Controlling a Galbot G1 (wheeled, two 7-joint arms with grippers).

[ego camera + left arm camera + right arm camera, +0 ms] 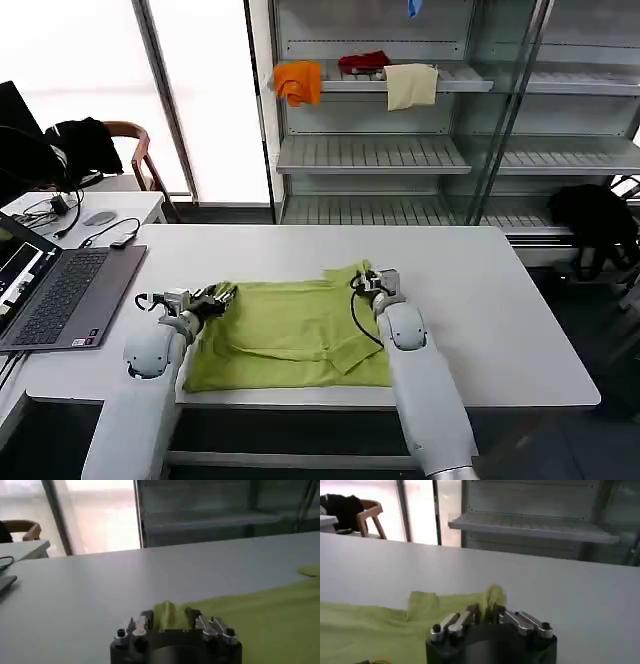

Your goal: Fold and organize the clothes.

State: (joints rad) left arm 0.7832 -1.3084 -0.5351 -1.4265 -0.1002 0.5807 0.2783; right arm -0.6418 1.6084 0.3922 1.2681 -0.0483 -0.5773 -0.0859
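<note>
The clothes are one lime-green T-shirt [290, 335] lying partly folded on the white table [480, 300], near its front edge. My left gripper [224, 295] is at the shirt's far left corner, shut on a bunched fold of green cloth [168, 615]. My right gripper [372, 281] is at the far right corner, shut on a raised tuft of the shirt [492, 600]. In the right wrist view the T-shirt [375, 630] spreads flat away from the pinched tuft. A folded flap lies near the shirt's front right.
An open laptop [55, 295] sits at the table's left edge with cables and a mouse [98, 218] on a side desk. Metal shelves [400, 150] behind hold orange [298, 82], red [364, 62] and cream cloths [410, 86]. A chair with a black garment [85, 145] stands back left.
</note>
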